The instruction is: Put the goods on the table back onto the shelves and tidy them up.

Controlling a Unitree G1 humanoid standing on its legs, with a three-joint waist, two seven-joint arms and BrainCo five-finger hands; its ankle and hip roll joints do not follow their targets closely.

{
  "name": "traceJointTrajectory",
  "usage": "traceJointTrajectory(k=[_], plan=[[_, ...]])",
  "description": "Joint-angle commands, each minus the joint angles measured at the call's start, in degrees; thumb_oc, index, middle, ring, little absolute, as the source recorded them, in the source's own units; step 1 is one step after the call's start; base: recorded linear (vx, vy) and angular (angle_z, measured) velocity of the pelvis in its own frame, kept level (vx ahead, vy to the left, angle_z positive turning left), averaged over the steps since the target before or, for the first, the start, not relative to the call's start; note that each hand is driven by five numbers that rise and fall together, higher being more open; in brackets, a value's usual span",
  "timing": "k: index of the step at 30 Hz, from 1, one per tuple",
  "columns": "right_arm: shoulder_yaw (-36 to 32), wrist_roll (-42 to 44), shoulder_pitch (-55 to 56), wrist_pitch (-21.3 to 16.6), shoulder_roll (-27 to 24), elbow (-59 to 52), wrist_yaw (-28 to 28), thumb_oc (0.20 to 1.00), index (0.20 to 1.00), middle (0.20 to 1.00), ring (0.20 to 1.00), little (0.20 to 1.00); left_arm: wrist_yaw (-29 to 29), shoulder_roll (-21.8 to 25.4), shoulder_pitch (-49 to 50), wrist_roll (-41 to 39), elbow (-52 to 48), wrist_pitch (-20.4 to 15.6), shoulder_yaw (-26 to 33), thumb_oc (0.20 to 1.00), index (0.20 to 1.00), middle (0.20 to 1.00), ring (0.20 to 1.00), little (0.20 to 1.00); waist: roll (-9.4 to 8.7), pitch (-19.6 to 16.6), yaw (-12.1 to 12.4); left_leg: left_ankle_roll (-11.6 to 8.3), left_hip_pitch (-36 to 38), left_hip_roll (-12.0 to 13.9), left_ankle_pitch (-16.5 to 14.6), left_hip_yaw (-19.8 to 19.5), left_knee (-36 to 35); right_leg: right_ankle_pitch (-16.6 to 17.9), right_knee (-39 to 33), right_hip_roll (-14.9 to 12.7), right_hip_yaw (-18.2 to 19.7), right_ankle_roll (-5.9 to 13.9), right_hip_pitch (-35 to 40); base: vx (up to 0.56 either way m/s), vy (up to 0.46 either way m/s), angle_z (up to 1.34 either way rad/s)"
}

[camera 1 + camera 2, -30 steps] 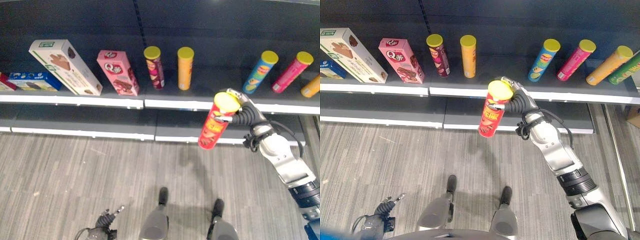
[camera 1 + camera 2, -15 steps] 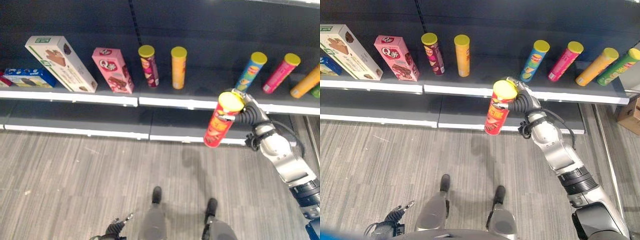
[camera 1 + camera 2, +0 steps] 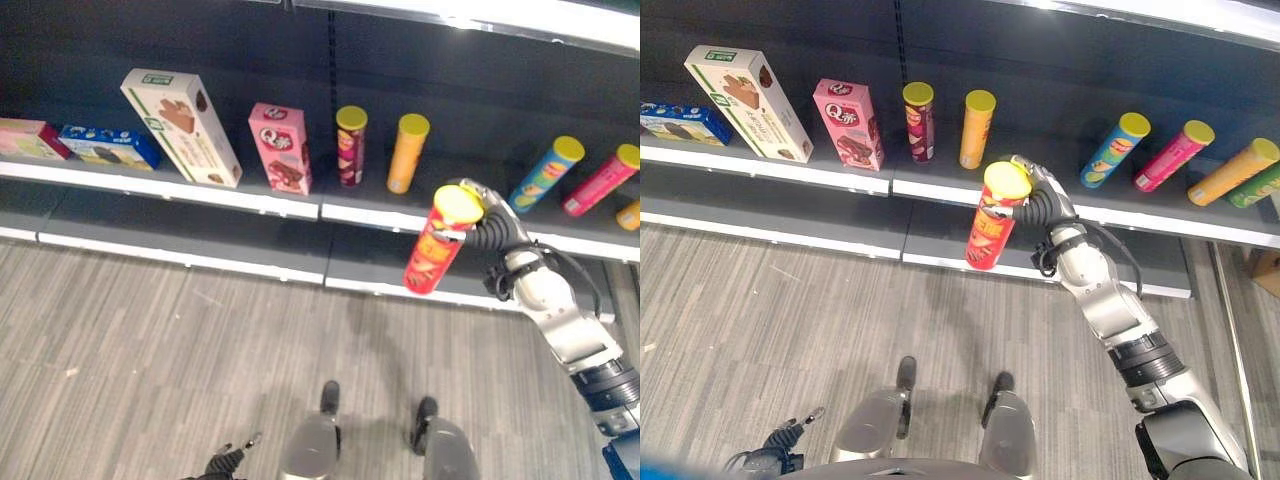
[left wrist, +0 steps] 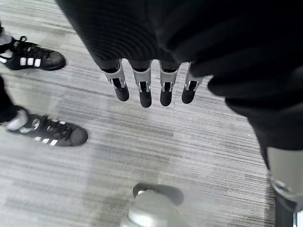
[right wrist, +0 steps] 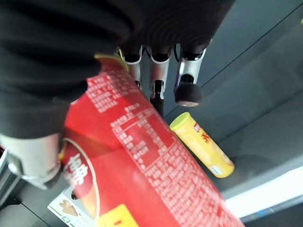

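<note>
While our right hand (image 3: 1040, 203) is raised in front of the shelving, its fingers are curled round the top end of a red chip can (image 3: 994, 218), just under the can's yellow lid (image 3: 1007, 180). The can is a tall red tube with yellow and white print on its side; it hangs tilted, lid up and toward the hand, base lower and toward our left, in the air before the shelf edge (image 3: 940, 190) and touching no shelf. In the right wrist view we see the red can (image 5: 142, 175) close against the palm, with white lettering on its wall.

On the shelf behind stand a dark red can (image 3: 919, 122) and an orange can (image 3: 976, 129), both upright, just beside each other. Further left stand a pink box (image 3: 849, 124) and a white box (image 3: 748, 89), then a blue box (image 3: 680, 122) lying flat. To the right lean a blue can (image 3: 1115, 150), a magenta can (image 3: 1172, 155) and an orange-yellow can (image 3: 1224, 171).

Our left hand (image 4: 151, 85) hangs over the grey floor (image 4: 156, 142), fingers straight and relaxed, holding nothing; a person's black shoes (image 4: 47, 135) are near.
</note>
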Motion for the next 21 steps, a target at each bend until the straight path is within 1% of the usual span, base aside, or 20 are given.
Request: traceJointTrajectory(k=[1, 2, 4, 5, 6, 7, 8, 9, 10, 11, 12, 13, 14, 15, 16, 17, 19, 20, 21], plan=[[-3.8, -1.55, -4.42, -1.33, -6.65, -0.9, -4.37, 0.2, 0.2, 0.2, 0.2, 0.2, -0.16, 2.18, 0.75, 0.18, -3.35, -0.43, -3.93, 1.0, 1.0, 1.0, 1.0, 1.0, -0.69, -0.01, -1.72, -4.28, 4.38, -0.48, -6.02, -6.35, -1.31, 1.41, -2.65, -0.14, 5.82, 2.73, -0.04, 0.12, -0.391, 1.11], [-4.34, -2.14, -4.26, -0.79, -6.76, -1.27, -4.86, 0.2, 0.2, 0.2, 0.2, 0.2, -0.13, 2.19, 0.4, -0.29, -3.98, -0.17, -3.84, 1.0, 1.0, 1.0, 1.0, 1.0, -0.77, -0.24, -1.61, -4.58, 3.88, -0.41, -5.86, -7.39, -0.99, 1.37, -1.84, 0.09, 5.44, 2.68, 0.11, 0.07, -0.31, 1.77], [-4.39, -2.16, -4.2, -0.76, -6.75, -1.32, -4.85, 0.2, 0.2, 0.2, 0.2, 0.2, -0.12, 2.21, 0.41, -0.3, -4.03, -0.12, -3.87, 1.0, 1.0, 1.0, 1.0, 1.0, -0.73, -0.35, -1.87, -4.61, 3.66, -0.41, -5.88, -7.7, -0.87, 1.26, -1.75, 0.05, 5.13, 2.66, 0.06, 0.08, -0.175, 1.95], [-8.16, -5.43, -1.88, -0.2, -7.48, -1.38, -7.53, 0.2, 0.2, 0.2, 0.2, 0.2, 0.23, 1.34, 0.13, -0.94, -4.15, -0.43, -3.36, 1.0, 1.0, 1.0, 1.0, 1.0, 0.04, -1.41, -2.57, -5.69, 2.71, 1.23, -4.88, -9.54, -1.68, 0.81, -1.33, 0.61, 2.4, 2.06, 1.16, 0.14, -0.257, 1.19], [-8.27, -5.46, -1.72, -0.18, -7.49, -1.47, -7.51, 0.2, 0.2, 0.2, 0.2, 0.2, 0.24, 1.35, 0.16, -0.94, -4.16, -0.42, -3.43, 1.0, 1.0, 1.0, 1.0, 1.0, 0.15, -1.52, -2.76, -5.74, 2.61, 1.29, -4.87, -9.81, -1.7, 0.82, -1.44, 0.64, 2.08, 2.02, 1.26, 0.18, -0.337, 0.76], [-10.14, -7.85, -0.64, 0.43, -7.32, -1.08, -9.77, 0.2, 0.2, 0.2, 0.2, 0.2, 0.72, 1.14, 0.34, -0.62, -4.49, -0.3, -3.66, 1.0, 1.0, 1.0, 1.0, 1.0, 0.86, -2.03, -3.08, -6.23, 1.97, 2.13, -4.16, -9.85, -2.24, 0.18, -1.42, 0.89, 0.63, 1.74, 1.81, 0.05, -0.084, 0.72], [-10.23, -7.89, -0.51, 0.44, -7.31, -1.15, -9.78, 0.2, 0.2, 0.2, 0.2, 0.2, 0.74, 1.16, 0.36, -0.62, -4.5, -0.3, -3.72, 1.0, 1.0, 1.0, 1.0, 1.0, 0.89, -2.1, -3.1, -6.26, 1.96, 2.18, -4.11, -9.94, -2.32, 0.16, -1.41, 0.91, 0.53, 1.71, 1.81, 0.08, -0.132, 0.71], [-11.65, -9.22, 0.18, 0.94, -6.27, -0.47, -11.72, 0.2, 0.2, 0.2, 0.2, 0.2, 0.95, 1.03, 0.52, -0.45, -4.51, -0.07, -3.81, 1.0, 1.0, 1.0, 1.0, 1.0, 1.58, -2.35, -3.11, -6.51, 1.83, 2.83, -3.68, -9.78, -3.03, -0.52, -1.28, 0.99, -0.43, 1.48, 2.01, 0.04, -0.054, 0.41], [-11.7, -9.25, 0.28, 0.95, -6.25, -0.52, -11.72, 0.2, 0.2, 0.2, 0.2, 0.2, 0.95, 1.05, 0.54, -0.45, -4.52, -0.06, -3.85, 1.0, 1.0, 1.0, 1.0, 1.0, 1.61, -2.4, -3.14, -6.54, 1.85, 2.88, -3.64, -9.86, -3.13, -0.55, -1.28, 1.03, -0.53, 1.46, 2.03, 0.08, -0.081, -0.01], [-12.81, -10.47, 0.41, 1.18, -5.11, 1.05, -14.51, 0.2, 0.2, 0.2, 0.2, 0.2, 1.28, 0.79, 0.63, 0.18, -4.24, -0.08, -4.28, 1.0, 1.0, 1.0, 1.0, 1.0, 2.33, -2.59, -3.09, -6.6, 2.11, 3.33, -3.35, -9.48, -3.93, -1.21, -1.08, 0.96, -1.42, 1.26, 2.43, 0.06, -0.045, -0.06], [-13.01, -11.04, 0.21, 1.3, -4.63, 1.83, -15.48, 0.2, 0.2, 0.2, 0.2, 0.2, 1.44, 0.87, 0.63, 0.42, -4.24, -0.15, -4.55, 1.0, 1.0, 1.0, 1.0, 1.0, 2.67, -2.56, -3.06, -6.63, 2.26, 3.39, -3.19, -9.42, -4.2, -1.4, -0.91, 0.9, -1.66, 1.21, 2.66, 0.06, -0.044, -0.04], [-12.98, -11.07, 0.18, 1.28, -4.61, 1.89, -15.53, 0.2, 0.2, 0.2, 0.2, 0.2, 1.45, 0.88, 0.62, 0.42, -4.24, -0.15, -4.56, 1.0, 1.0, 1.0, 1.0, 1.0, 2.67, -2.53, -3.08, -6.63, 2.31, 3.4, -3.17, -9.44, -4.24, -1.42, -0.9, 0.91, -1.69, 1.2, 2.69, 0.0, 0.0, 0.0], [-12.95, -11.6, -0.29, 1.6, -4.1, 3.07, -16.62, 0.2, 0.2, 0.2, 0.2, 0.2, 1.55, 0.97, 0.62, 0.75, -4.36, -0.2, -4.81, 1.0, 1.0, 1.0, 1.0, 1.0, 3.06, -2.48, -2.99, -6.64, 2.38, 3.39, -3.06, -9.32, -4.39, -1.56, -0.75, 0.78, -1.9, 1.2, 2.76, 0.01, -0.006, 0.04], [-12.71, -12.74, -0.96, 2.12, -3.88, 4.31, -17.81, 0.2, 0.2, 0.2, 0.2, 0.2, 1.76, 1.01, 0.74, 0.95, -4.58, -0.32, -5.11, 1.0, 1.0, 1.0, 1.0, 1.0, 3.44, -2.33, -2.94, -6.61, 2.46, 3.3, -3.01, -9.27, -4.52, -1.62, -0.62, 0.66, -1.98, 1.24, 2.74, 0.01, 0.001, 0.06], [-12.26, -14.92, -2.52, 2.89, -4.04, 6.77, -20.12, 0.2, 0.2, 0.2, 0.2, 0.2, 2.11, 1.01, 0.89, 0.91, -5.09, -0.66, -5.77, 1.0, 1.0, 1.0, 1.0, 1.0, 4.04, -2.07, -2.81, -6.61, 2.56, 3.21, -2.9, -9.15, -4.67, -1.69, -0.42, 0.47, -2.03, 1.25, 2.68, 0.01, 0.005, 0.06], [-12.11, -14.92, -2.7, 2.84, -4.06, 6.96, -20.23, 0.2, 0.2, 0.2, 0.2, 0.2, 2.12, 0.97, 0.88, 0.9, -5.1, -0.65, -5.75, 1.0, 1.0, 1.0, 1.0, 1.0, 4.06, -2.04, -2.84, -6.61, 2.57, 3.22, -2.89, -9.14, -4.69, -1.7, -0.4, 0.47, -2.02, 1.25, 2.67, 0.0, 0.008, 0.06], [-11.64, -15.5, -4.98, 3.58, -3.51, 10.62, -23.37, 0.2, 0.2, 0.2, 0.2, 0.2, 2.61, 0.97, 0.93, 1.02, -5.39, -0.96, -6.76, 1.0, 1.0, 1.0, 1.0, 1.0, 4.74, -1.78, -2.62, -6.58, 2.68, 3.07, -2.79, -9.01, -4.95, -1.96, -0.03, 0.27, -2.07, 1.26, 2.49, 0.01, 0.006, 0.05], [-11.12, -16.63, -6.91, 4.61, -3.76, 14.38, -25.39, 0.2, 0.2, 0.2, 0.2, 0.2, 2.84, 1.06, 0.9, 1.19, -5.62, -1.2, -7.59, 1.0, 1.0, 1.0, 1.0, 1.0, 5.28, -1.65, -2.41, -6.57, 2.75, 2.99, -2.72, -9.07, -5.14, -2.11, 0.28, 0.04, -2.05, 1.29, 2.38, 0.01, 0.004, 0.03], [-10.85, -16.56, -7.26, 4.5, -3.8, 14.74, -25.57, 0.2, 0.2, 0.2, 0.2, 0.2, 2.86, 0.98, 0.85, 1.18, -5.62, -1.2, -7.53, 1.0, 1.0, 1.0, 1.0, 1.0, 5.33, -1.57, -2.47, -6.57, 2.78, 3.0, -2.71, -9.06, -5.17, -2.15, 0.35, 0.05, -2.03, 1.29, 2.36, 0.0, 0.0, 0.0]])
